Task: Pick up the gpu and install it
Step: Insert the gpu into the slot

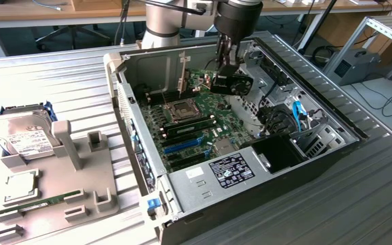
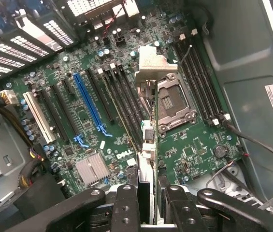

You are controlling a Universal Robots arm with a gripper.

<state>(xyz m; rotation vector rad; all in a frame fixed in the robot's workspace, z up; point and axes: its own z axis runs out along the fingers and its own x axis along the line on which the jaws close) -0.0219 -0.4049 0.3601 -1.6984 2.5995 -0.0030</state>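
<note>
Hanging inside the open computer case, the claw is clenched on the gpu, which is held edge-down above the motherboard with its black round fan shroud turned to the exterior view's right. The case is seen lying on the ribbed metal bench, with the empty processor socket, memory slots and a blue expansion slot laid open. On the exterior view's left, a grey holder tray carries a hard drive, a processor and a green memory stick.

From the wrist view, the gpu is seen edge-on between the two black fingers, above the long dark slots beside the socket. A silver heatsink and the blue slot are also shown.
</note>
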